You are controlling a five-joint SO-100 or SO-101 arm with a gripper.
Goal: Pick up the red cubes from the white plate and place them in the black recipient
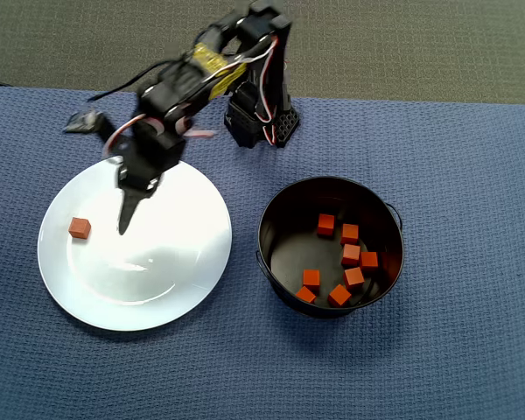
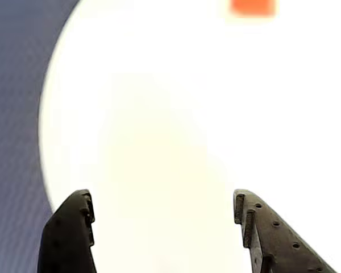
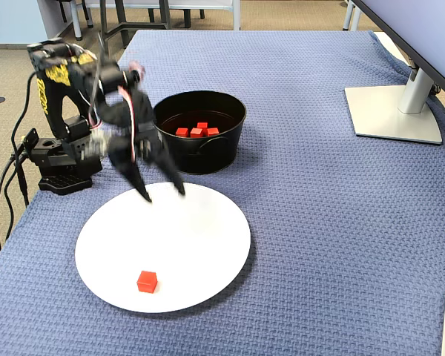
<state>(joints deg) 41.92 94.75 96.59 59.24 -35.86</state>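
One red cube (image 1: 80, 228) lies on the left part of the white plate (image 1: 157, 262); the fixed view shows this cube (image 3: 147, 281) near the plate's (image 3: 196, 237) front edge. My gripper (image 3: 163, 194) hovers open and empty over the plate's far edge, well apart from that cube. In the wrist view the gripper (image 2: 162, 196) frames bare plate (image 2: 159, 114), with the cube (image 2: 253, 5) at the top edge. In the overhead view the gripper (image 1: 125, 223) points down right of the cube. The black recipient (image 1: 271, 210) holds several red cubes (image 1: 350, 255).
The arm's base (image 3: 59, 159) is clamped at the table's left edge in the fixed view, left of the black pot (image 3: 208, 152). A monitor stand (image 3: 397, 111) sits far right. Blue woven cloth (image 3: 319, 245) covers the table.
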